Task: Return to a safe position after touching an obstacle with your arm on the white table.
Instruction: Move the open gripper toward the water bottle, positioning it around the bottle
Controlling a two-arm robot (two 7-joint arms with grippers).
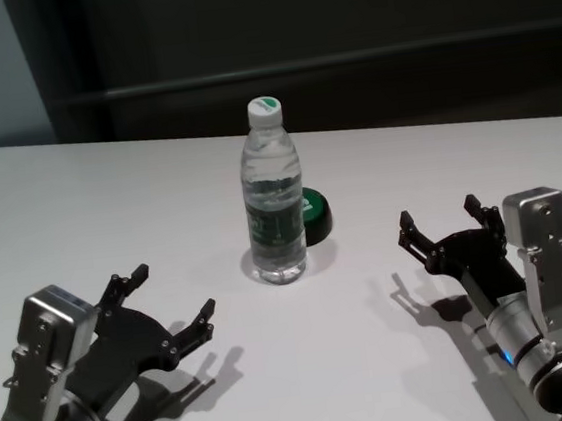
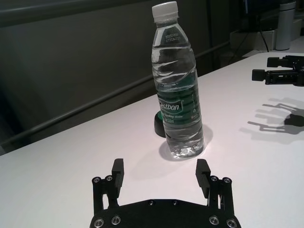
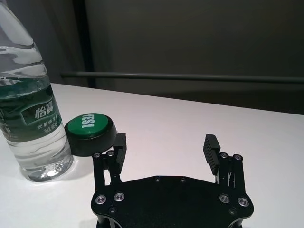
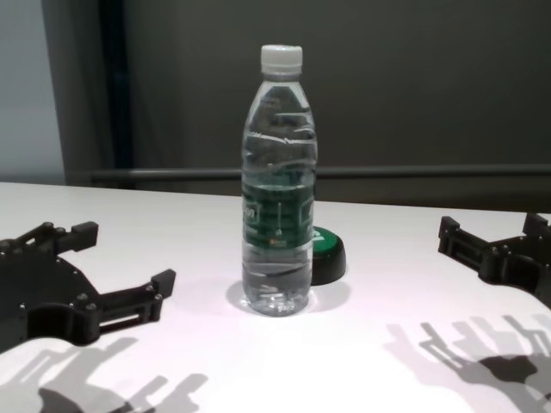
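So you're looking at both tools hovering wide open, left tool and right tool flanking the upright bottle on the surface.

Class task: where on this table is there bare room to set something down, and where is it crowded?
Bare table lies left of the bottle, right of it before the right gripper, and between both open grippers near the front. Crowded: behind the bottle, where the puck sits close. Left gripper hovers front-left.

A dark wall is standing behind everything, with a horizontal rail running across it low down. A paler grey panel is showing at the far left. Light from above is casting sharp shadows.
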